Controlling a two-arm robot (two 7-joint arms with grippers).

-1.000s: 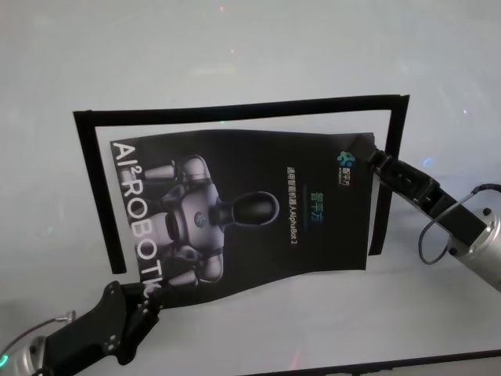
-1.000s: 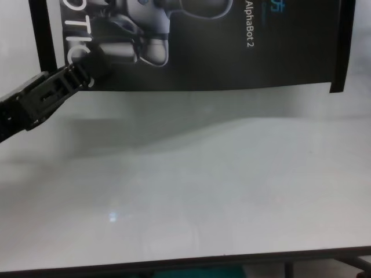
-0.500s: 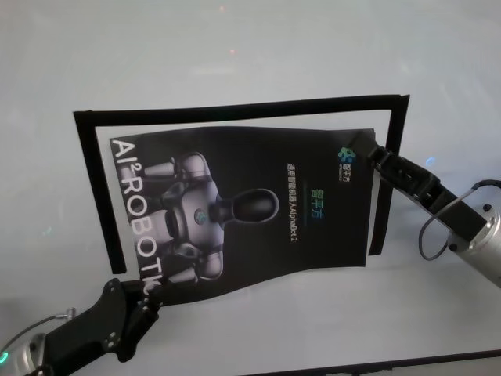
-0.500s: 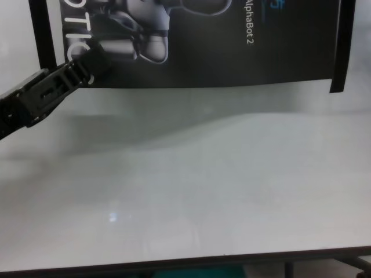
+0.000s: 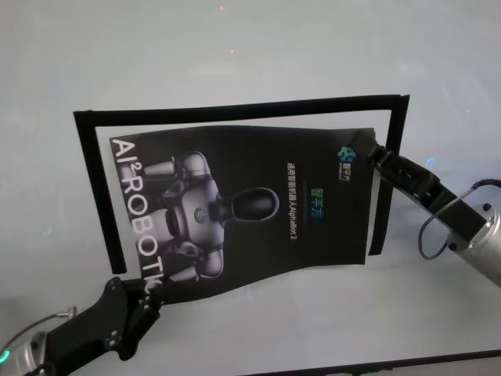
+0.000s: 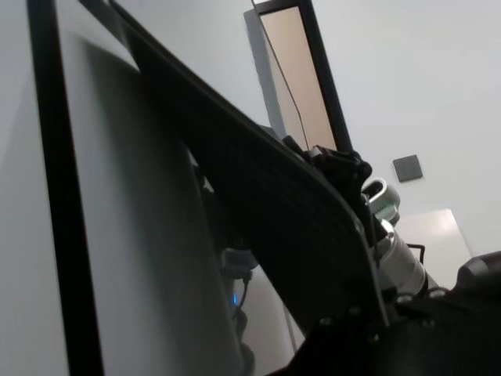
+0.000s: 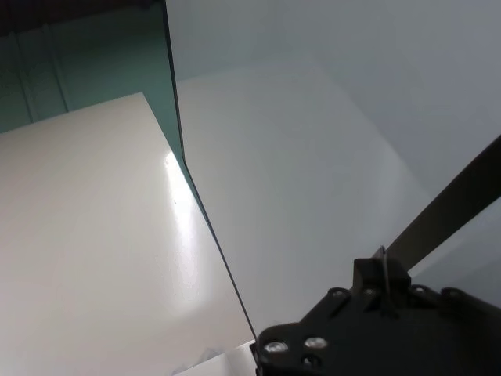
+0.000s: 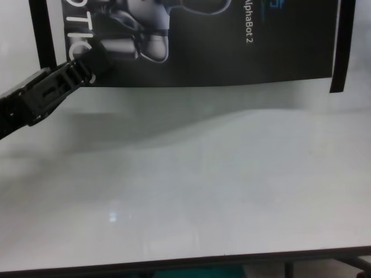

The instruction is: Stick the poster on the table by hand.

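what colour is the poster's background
Black, with a grey-white robot; the poster shows best in the head view.

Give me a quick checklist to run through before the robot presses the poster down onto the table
1. Left claw holds the poster at its near left corner: ok.
2. Right claw holds the far right corner: ok.
3. Poster lies flat on the table: not ok, the near edge bows and casts a shadow.
4. Poster sits square inside the black tape frame: not ok, it is skewed.
5. Sticky tape at the poster's corners: cannot tell.
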